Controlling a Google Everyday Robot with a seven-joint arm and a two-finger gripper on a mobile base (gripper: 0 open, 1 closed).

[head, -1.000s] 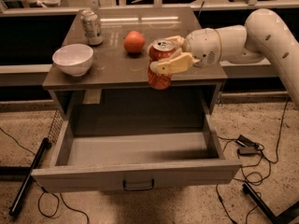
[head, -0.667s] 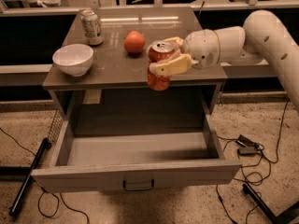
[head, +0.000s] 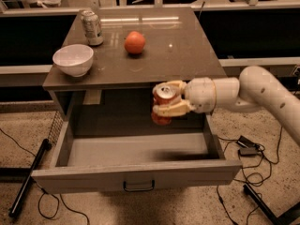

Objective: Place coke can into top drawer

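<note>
The coke can (head: pixel 162 102) is red with a silver top and is held upright in my gripper (head: pixel 168 98), whose pale fingers are closed around it. The can hangs in front of the table's edge, above the right-hand part of the open top drawer (head: pixel 136 148). The drawer is pulled out wide, its floor is bare, and its front panel carries a small dark handle (head: pixel 138 186). My white arm (head: pixel 253 93) reaches in from the right.
On the tabletop (head: pixel 187 50) stand a silver-and-green can (head: pixel 91 27) at the back left, a white bowl (head: pixel 73 59) at the left edge and an orange fruit (head: pixel 134 42) near the middle. Cables and a black stand leg (head: pixel 28 177) lie on the floor.
My gripper has carried the coke can off the tabletop, forward and down, so it now hangs over the open drawer.
</note>
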